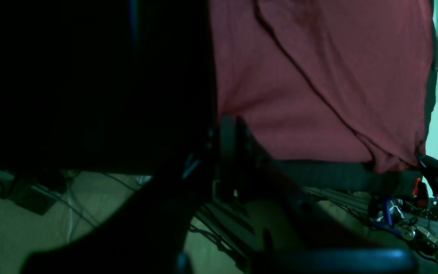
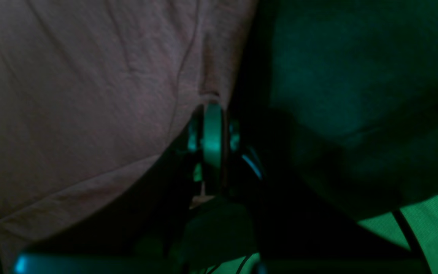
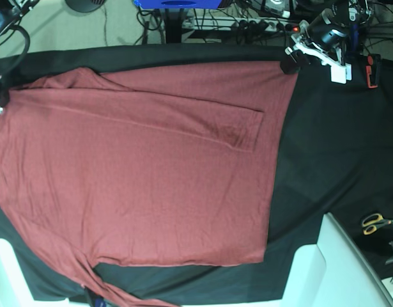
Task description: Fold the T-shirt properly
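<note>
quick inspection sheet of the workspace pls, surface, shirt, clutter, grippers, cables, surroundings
surface: black cloth sheet covers the table
job's things: T-shirt spread flat, one sleeve folded across the body
clutter: scissors near the sheet's edge
grippers: left gripper shut on the T-shirt's corner; right gripper shut on the T-shirt's edge
cables: power strip and loose cables beyond the far edge
surroundings: white panel at the near corner
</note>
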Controlling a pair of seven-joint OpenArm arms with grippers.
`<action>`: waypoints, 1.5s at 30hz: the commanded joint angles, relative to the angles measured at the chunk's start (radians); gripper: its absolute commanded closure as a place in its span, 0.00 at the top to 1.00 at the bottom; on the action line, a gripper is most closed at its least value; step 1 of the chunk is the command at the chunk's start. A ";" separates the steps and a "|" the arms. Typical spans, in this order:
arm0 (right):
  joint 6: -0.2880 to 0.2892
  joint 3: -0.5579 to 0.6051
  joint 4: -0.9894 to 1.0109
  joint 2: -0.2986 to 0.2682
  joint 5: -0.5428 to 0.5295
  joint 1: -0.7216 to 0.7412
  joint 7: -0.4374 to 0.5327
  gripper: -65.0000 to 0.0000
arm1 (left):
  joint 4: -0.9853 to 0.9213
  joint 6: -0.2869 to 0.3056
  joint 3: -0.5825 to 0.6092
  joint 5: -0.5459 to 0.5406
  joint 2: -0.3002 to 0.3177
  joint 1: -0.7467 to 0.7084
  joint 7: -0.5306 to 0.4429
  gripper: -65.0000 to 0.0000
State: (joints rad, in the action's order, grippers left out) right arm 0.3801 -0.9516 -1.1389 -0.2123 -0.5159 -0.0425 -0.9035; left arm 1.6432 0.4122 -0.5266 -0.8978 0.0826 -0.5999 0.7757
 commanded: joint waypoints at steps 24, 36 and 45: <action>-0.323 0.156 0.127 -0.042 -0.010 0.201 0.022 0.01 | -0.025 -0.109 -0.007 -0.017 0.004 0.203 0.155 0.00; -0.381 0.158 0.199 -0.091 -0.010 0.281 0.044 0.01 | -0.162 -0.160 -0.007 -0.085 0.013 0.314 0.176 0.00; -0.427 0.158 0.256 -0.095 -0.008 0.326 0.050 0.01 | -0.177 -0.161 -0.007 -0.085 0.013 0.343 0.176 0.00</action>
State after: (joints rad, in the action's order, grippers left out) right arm -0.0498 -0.7937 -0.8680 -0.2825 -0.5186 0.2623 -0.8642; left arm 1.4517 0.2459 -0.5297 -0.9665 0.0883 -0.2596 0.9577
